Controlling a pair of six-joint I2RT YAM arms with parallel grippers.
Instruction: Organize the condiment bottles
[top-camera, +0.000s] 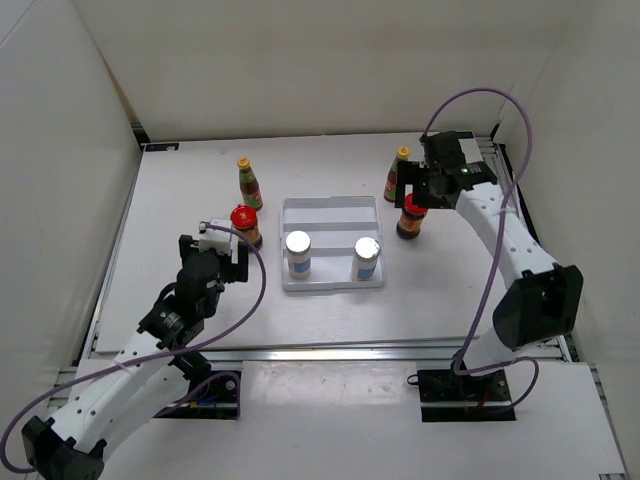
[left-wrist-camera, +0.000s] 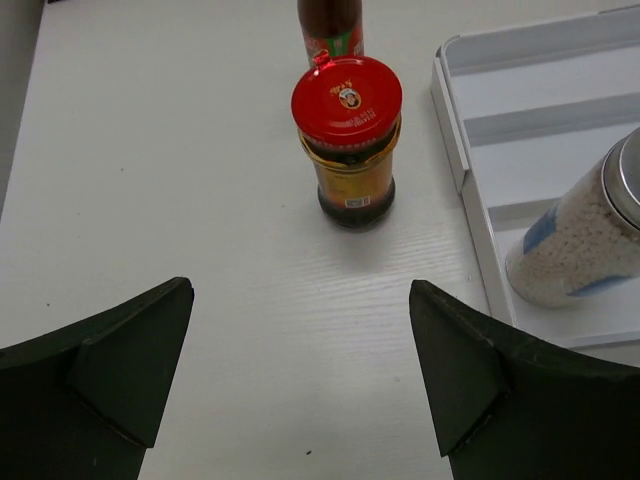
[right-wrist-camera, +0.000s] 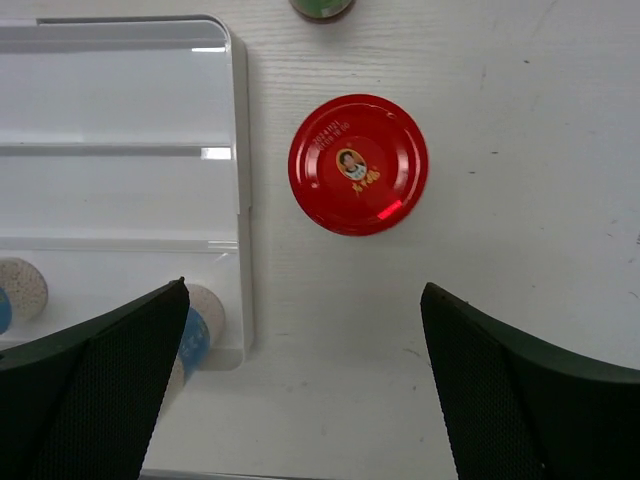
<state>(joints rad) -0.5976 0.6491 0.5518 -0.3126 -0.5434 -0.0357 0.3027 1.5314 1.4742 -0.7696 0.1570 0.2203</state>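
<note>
The left gripper (left-wrist-camera: 300, 290) has its two dark fingers spread wide apart with nothing between them, held high over the white table (top-camera: 180, 200) to the left of the tray (top-camera: 332, 201). Just ahead of its fingertips stands the left jar (left-wrist-camera: 347, 140), dark glass under a red lid, upright close to the tray's left wall. Behind that jar stands the left sauce bottle (top-camera: 249, 184), slim, with a yellow cap and green label, off the tray's far-left corner. The right gripper (right-wrist-camera: 305, 288) is likewise spread and empty. It hangs on the tray's right side and looks straight down on the round red lid of the right jar (right-wrist-camera: 358, 165), which stands on the table just beside the tray's right wall, clear of both fingers. The right sauce bottle (top-camera: 397, 175) stands just beyond that jar, off the tray's far-right corner. Inside the tray, two white silver-topped shakers stand upright in the nearest strip — the left shaker (top-camera: 298, 253) and the right shaker (top-camera: 367, 257) — apart from each other.
</note>
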